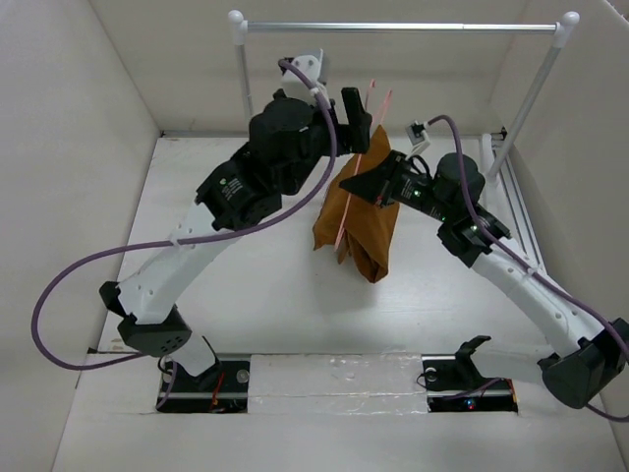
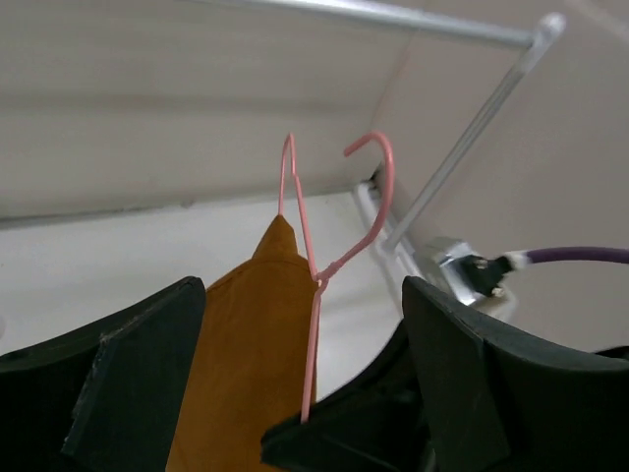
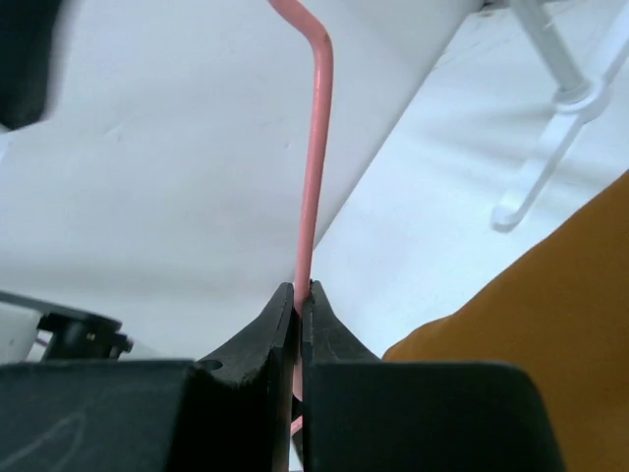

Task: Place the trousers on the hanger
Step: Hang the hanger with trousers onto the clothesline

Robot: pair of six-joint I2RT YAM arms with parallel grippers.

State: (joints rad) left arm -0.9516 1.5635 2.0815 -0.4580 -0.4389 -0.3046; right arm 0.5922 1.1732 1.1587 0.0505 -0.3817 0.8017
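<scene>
Right claw pinches hanger; trousers draped over it.

Trousers: rust-brown cloth, matt, soft folds. Hanger: thin wire, pink coating, smooth, slight sheen. Rail: bare silver metal, glossy. Posts: white, smooth. Right gripper: black plastic, matt. Left gripper: same. Cable: purple, smooth jacket. Table: white, matt.
</scene>
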